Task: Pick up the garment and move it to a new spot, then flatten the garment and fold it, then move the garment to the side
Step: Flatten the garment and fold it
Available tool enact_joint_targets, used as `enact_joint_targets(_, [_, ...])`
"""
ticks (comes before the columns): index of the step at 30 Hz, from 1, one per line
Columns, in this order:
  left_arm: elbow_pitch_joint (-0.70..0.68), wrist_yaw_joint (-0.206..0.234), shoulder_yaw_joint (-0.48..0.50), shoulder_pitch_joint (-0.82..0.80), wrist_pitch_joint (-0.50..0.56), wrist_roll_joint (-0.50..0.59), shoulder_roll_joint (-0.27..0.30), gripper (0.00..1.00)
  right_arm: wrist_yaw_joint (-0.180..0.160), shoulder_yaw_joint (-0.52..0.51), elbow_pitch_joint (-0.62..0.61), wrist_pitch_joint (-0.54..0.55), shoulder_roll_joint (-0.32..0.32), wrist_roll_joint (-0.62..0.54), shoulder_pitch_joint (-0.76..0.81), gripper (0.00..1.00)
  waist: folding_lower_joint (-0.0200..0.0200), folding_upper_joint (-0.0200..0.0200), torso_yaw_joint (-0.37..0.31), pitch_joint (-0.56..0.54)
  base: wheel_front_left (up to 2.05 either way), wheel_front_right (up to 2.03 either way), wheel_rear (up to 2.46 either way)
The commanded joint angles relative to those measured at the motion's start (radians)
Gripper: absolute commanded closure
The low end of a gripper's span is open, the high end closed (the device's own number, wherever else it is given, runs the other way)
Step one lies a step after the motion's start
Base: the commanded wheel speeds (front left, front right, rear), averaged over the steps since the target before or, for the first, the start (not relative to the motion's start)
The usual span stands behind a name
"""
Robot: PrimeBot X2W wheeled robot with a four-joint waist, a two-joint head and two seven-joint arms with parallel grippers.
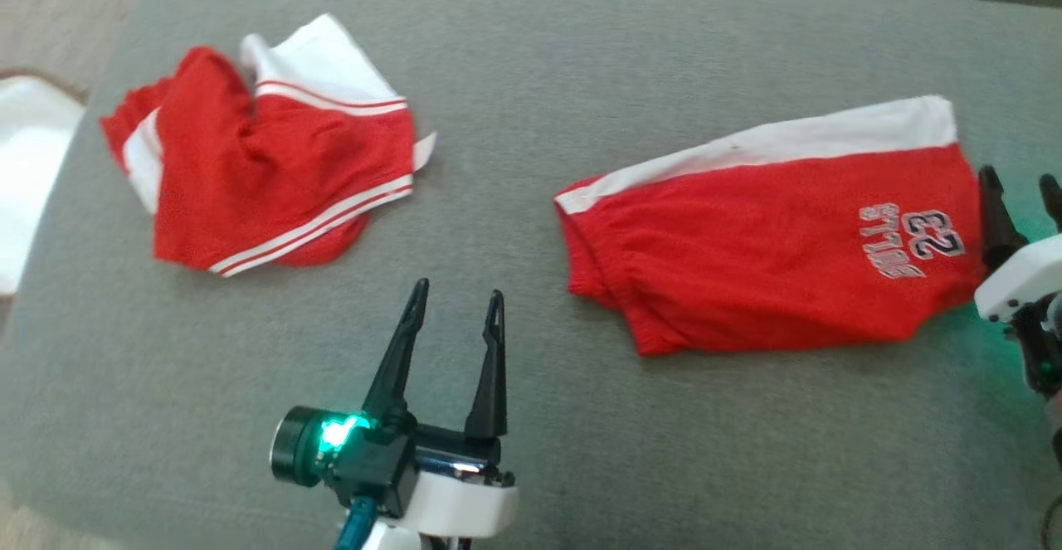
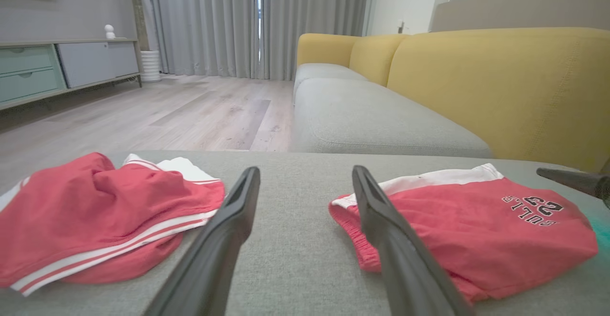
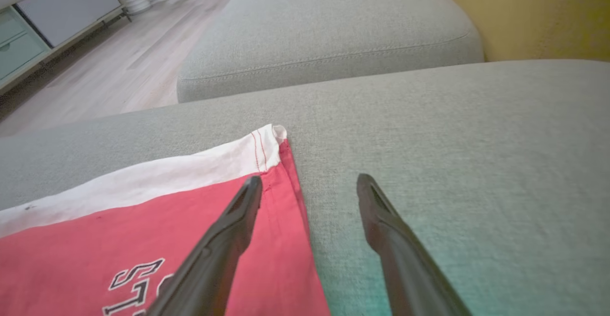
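At the far left of the head view, a blurred white object (image 1: pixel 25 160) lies beyond the edge of the grey sofa cushion (image 1: pixel 531 77); it may be cloth, but it is too soft to tell. On the cushion's left part lies a crumpled red garment (image 1: pixel 274 177) with white panels and thin white stripes, bunched up and uneven.

Right of it and nearer the robot, the left gripper (image 1: pixel 460 289) hangs over bare cushion, its jaws released and holding nothing. In the left wrist view its two dark fingers (image 2: pixel 224 239) frame the empty strip between the two garments.

Further right are the red shorts (image 1: pixel 763 243). They are folded flat, with a white band along the far edge and "BULLS 23" printed near the right end. They lie well apart from the crumpled piece.

At the right edge, the right gripper (image 1: pixel 1020 175) sits just beside the shorts' hem, jaws spread wide and empty. In the right wrist view one finger (image 3: pixel 228 239) is over the hem corner and the other over bare cushion.
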Motion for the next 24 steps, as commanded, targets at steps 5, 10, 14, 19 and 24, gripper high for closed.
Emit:
enact_joint_targets(5, [-0.034,-0.019,0.046,-0.006,-0.008,0.036,-0.015,0.00,-0.001,-0.007,0.123,0.034,0.003,-0.014,-0.038,0.00,0.0000,0.0000,0.070,0.010,0.00,0.00,0.00])
enact_joint_targets(10, [-0.032,-0.028,0.061,0.000,-0.008,0.047,-0.018,0.00,-0.001,0.014,0.162,0.078,0.031,0.028,-0.037,1.00,0.0000,0.0000,0.074,0.013,0.00,0.00,0.00])
enact_joint_targets(14, [-0.027,-0.034,0.066,0.007,-0.008,0.047,-0.019,0.00,-0.001,0.053,0.131,0.082,0.030,0.058,-0.037,1.00,0.0000,0.0000,0.033,0.008,0.00,0.00,0.00])
enact_joint_targets(19, [-0.019,-0.053,0.051,0.003,-0.008,0.033,-0.019,0.00,-0.001,0.094,0.118,0.014,-0.008,0.024,-0.059,1.00,0.0000,0.0000,-0.049,-0.013,0.00,0.00,0.00])
enact_joint_targets(24, [-0.010,-0.060,0.038,-0.006,-0.008,0.029,-0.019,0.00,-0.001,0.103,0.130,-0.014,-0.051,0.009,-0.070,1.00,0.0000,0.0000,-0.138,-0.039,0.00,0.00,0.00])
